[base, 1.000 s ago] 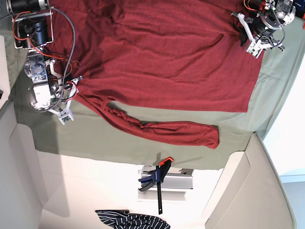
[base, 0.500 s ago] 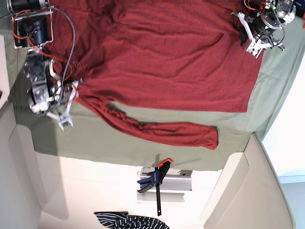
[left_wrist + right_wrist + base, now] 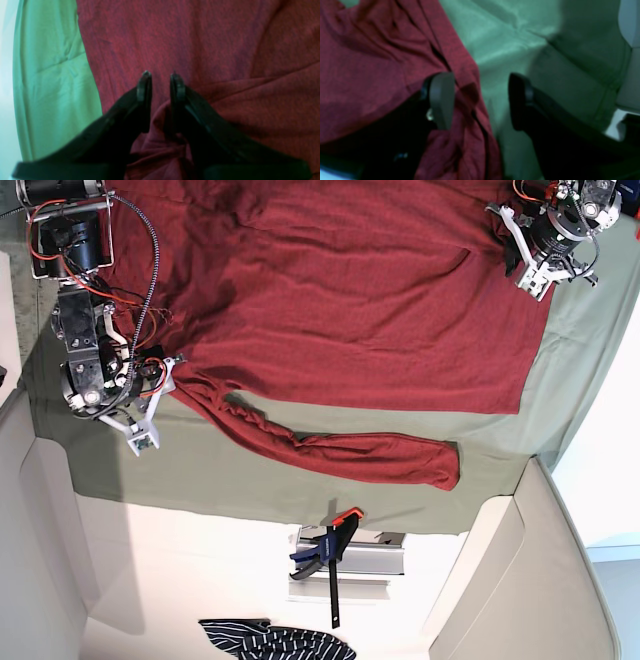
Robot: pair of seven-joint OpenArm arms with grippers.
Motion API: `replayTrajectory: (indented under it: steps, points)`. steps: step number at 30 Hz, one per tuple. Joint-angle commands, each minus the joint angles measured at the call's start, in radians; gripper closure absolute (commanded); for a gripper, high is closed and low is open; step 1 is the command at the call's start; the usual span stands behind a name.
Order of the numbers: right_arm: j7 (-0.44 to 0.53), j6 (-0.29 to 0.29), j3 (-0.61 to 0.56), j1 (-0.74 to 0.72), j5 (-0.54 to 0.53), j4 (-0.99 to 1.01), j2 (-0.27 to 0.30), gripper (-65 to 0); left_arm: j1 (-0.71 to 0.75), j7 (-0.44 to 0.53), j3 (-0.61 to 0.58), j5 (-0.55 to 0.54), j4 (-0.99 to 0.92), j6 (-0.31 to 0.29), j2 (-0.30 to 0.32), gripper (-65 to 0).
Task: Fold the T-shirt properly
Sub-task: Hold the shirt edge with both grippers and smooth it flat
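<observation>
Your desk (image 3: pixel 300 485), draped in a green cloth (image 3: pixel 50 82), carries the red T-shirt (image 3: pixel 350 290). In the base view it lies spread flat over most of the surface, and its body runs off the upper edge of that view. 1 long sleeve (image 3: pixel 370 455) trails from the body across the green. It is twisted into ropy wrinkles near the shoulder and flatter toward the cuff.

Expect the knit to be light, limp and a little clingy. It will sag from any single hold, drag on the cloth beneath and carry its wrinkles along. Take it at edges and corners rather than mid-panel, and catch both layers. For the sleeve, grip where the twist begins, at the shoulder, so the length can be laid over straight.

Your right tool (image 3: pixel 481 100) sits at that junction of sleeve and body. Its jaws are spread wide and hold nothing, with 1 side over the red edge and the other over bare green.

Your left tool (image 3: pixel 160 85) is at the far hem corner. Its jaws are drawn almost together, and a ridge of red fabric is gathered and pinched between them.
</observation>
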State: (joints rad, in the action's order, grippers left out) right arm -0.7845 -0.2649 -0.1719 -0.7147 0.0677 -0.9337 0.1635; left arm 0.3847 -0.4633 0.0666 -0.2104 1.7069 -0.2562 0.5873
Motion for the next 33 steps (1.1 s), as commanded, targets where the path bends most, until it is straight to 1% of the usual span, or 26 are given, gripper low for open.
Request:
replayTrajectory:
  steps: [1, 10, 12, 18, 21, 24, 27, 29, 32, 33]
  points:
    - [0.028, 0.008, 0.003, -0.037, 0.003, 0.000, 0.002, -34.3, -0.005, 0.019, 0.010, 0.000, 0.013, 0.001, 0.016, -16.4]
    - [0.056, 0.010, 0.003, -0.036, 0.004, 0.059, 0.002, -34.3, -0.005, 0.019, 0.010, 0.001, 0.013, 0.001, 0.016, -16.4]
    - [0.063, 0.034, 0.003, -0.036, 0.008, 0.076, 0.002, -34.3, -0.005, 0.019, 0.010, 0.001, 0.013, 0.001, 0.016, -16.4]
    - [0.074, 0.068, 0.003, -0.035, 0.069, 0.106, 0.002, -34.3, -0.005, 0.019, 0.010, 0.000, 0.013, 0.001, 0.016, -16.4]
    - [0.079, 0.107, 0.003, -0.036, 0.091, 0.106, 0.002, -34.3, -0.005, 0.019, 0.010, 0.000, 0.013, 0.001, 0.016, -16.4]
    - [0.080, 0.132, 0.003, -0.036, 0.106, 0.106, 0.002, -34.3, -0.005, 0.019, 0.010, 0.000, 0.013, 0.001, 0.016, -16.4]
    - [0.082, 0.130, 0.003, -0.036, 0.108, 0.106, 0.002, -34.3, -0.005, 0.019, 0.010, 0.000, 0.013, 0.001, 0.016, -16.4]
    - [0.082, 0.115, 0.003, -0.035, 0.099, 0.106, 0.002, -34.3, -0.005, 0.019, 0.010, 0.001, 0.013, 0.001, 0.016, -16.4]
    - [0.082, 0.035, 0.003, -0.035, 0.063, 0.106, 0.002, -34.3, -0.005, 0.019, 0.010, 0.000, 0.013, 0.001, 0.016, -16.4]
    - [0.082, 0.023, 0.003, -0.035, 0.055, 0.106, 0.002, -34.3, -0.005, 0.019, 0.010, 0.000, 0.013, 0.001, 0.016, -16.4]
